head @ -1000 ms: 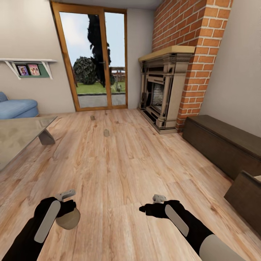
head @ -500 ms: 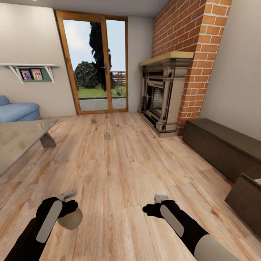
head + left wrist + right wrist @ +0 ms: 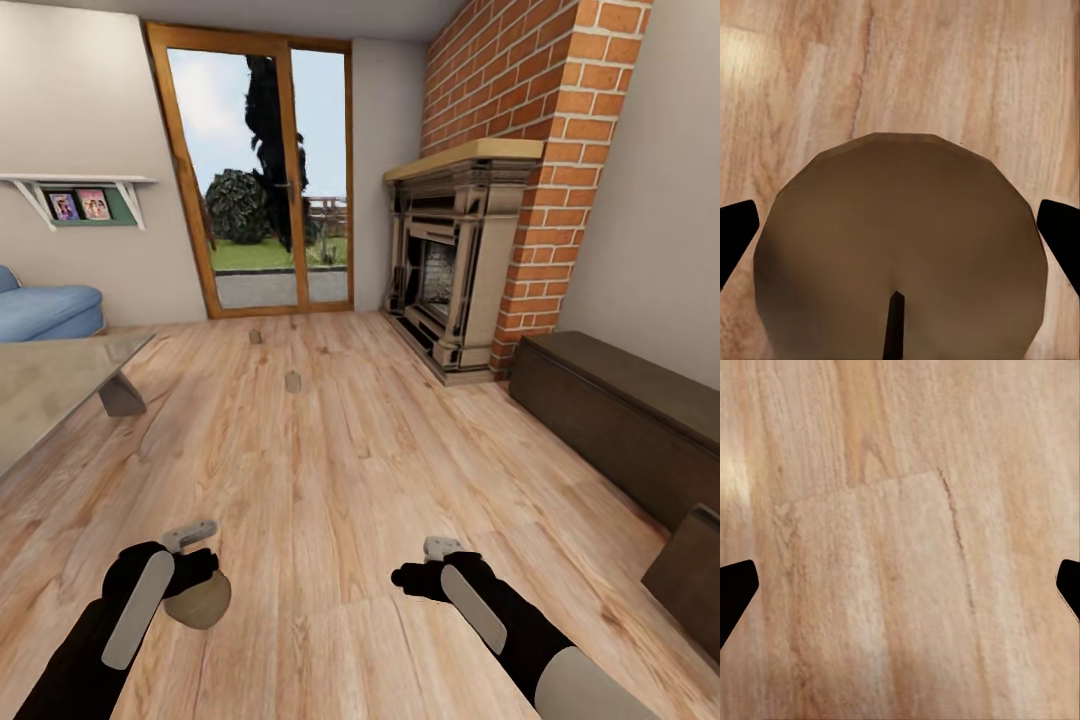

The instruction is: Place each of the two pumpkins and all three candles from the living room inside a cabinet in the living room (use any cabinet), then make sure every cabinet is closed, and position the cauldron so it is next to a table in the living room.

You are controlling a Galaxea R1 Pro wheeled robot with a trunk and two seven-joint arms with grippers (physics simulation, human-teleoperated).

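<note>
Nearest the robot, the left gripper [image 3: 190, 570] holds a candle [image 3: 198, 600], a squat tan cylinder hanging just under the black hand above the wooden floor [image 3: 340, 480]. In the left wrist view that candle [image 3: 900, 255] sits squarely between the two dark fingertips [image 3: 735, 240], one at each side of its round top, with the thin wick running toward the camera; the fingers are closed in on its sides. The right gripper [image 3: 425, 565] hovers over bare planks with nothing between its fingers, and the right wrist view shows its fingertips [image 3: 735, 592] spread wide at both margins.

Farther out, the corner of the glossy grey table [image 3: 50, 385] stands on its slab leg on the left side of the floor. On the right side, along the wall, runs the low dark-brown cabinet [image 3: 620, 420], with a dark panel of it jutting out nearer the robot.

Beyond these, a second candle [image 3: 293, 381] stands on the middle of the floor, and a third candle [image 3: 255, 337] stands farther off, near the glass door [image 3: 265, 170]. The brick fireplace [image 3: 450, 260] closes the far right corner.
</note>
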